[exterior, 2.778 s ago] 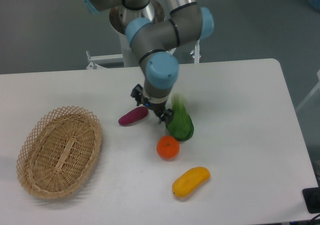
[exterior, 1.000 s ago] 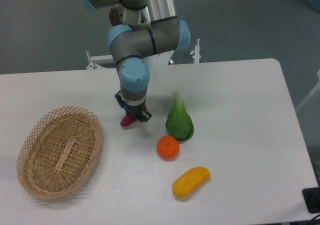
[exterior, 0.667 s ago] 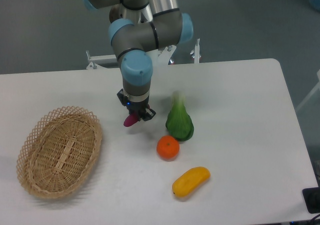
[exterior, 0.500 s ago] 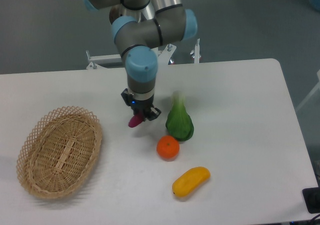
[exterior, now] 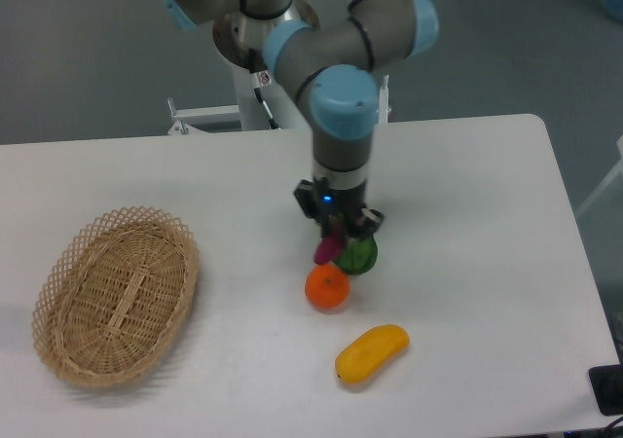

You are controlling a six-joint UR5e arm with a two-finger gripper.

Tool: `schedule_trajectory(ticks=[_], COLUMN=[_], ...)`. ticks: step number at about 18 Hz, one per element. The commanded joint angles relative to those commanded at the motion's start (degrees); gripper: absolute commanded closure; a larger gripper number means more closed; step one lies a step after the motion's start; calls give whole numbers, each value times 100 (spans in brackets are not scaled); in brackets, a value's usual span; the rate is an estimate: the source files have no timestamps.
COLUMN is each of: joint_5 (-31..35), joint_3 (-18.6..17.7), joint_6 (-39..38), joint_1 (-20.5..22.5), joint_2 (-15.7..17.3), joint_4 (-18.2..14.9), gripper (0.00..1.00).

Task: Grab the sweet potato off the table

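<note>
**A:** What's on the left of the scene?

**B:** A white tabletop (exterior: 467,204) fills the view. At its left sits an oval wicker basket (exterior: 115,295), with nothing in it.

**A:** And in the middle?

**B:** The arm (exterior: 341,117) reaches down from the top. Its fingers (exterior: 335,239) are pinching the sweet potato (exterior: 326,247), a small purple oblong that hangs nearly end-down from them, clear of the tabletop. Just below it is a round orange (exterior: 327,287). A green leafy vegetable (exterior: 358,254) sits just beside it on the right, partly hidden behind the gripper.

**A:** What has changed?

**B:** Nearly three seconds ago the sweet potato lay flat on the tabletop, left of the vegetable. A second ago the fingers had closed on it there. Since then the arm has carried it to the right, so it now hangs above the gap between orange and vegetable.

**A:** What does that mean for the task?

**B:** The pick-up looks done, since the sweet potato is off the surface. The grip seems to be near one end, so a slip is possible.

**A:** Anything further right?

**B:** A yellow-orange oblong fruit (exterior: 372,352) lies near the front, below and to the right of the orange.
</note>
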Motion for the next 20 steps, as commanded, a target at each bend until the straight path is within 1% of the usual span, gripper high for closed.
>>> schedule_trajectory(ticks=[2,4,5,7,10,13,16,20], joint_5=[0,17,78,245,264,264,264,281], joint_3=[185,413,545,782,1029,1073,1073,1047], joint_6=[72,115,229,545,721,950,1003,1003], joint_1=[62,115,124,124,263,413,493,493], joint_2=[-114,-211,-272,-413,-519,-519,-519,-519], joint_4=[-44,-175,-298,-413,-457,-457,-457,-448], gripper=[91,90,90,89,89,89,89,89])
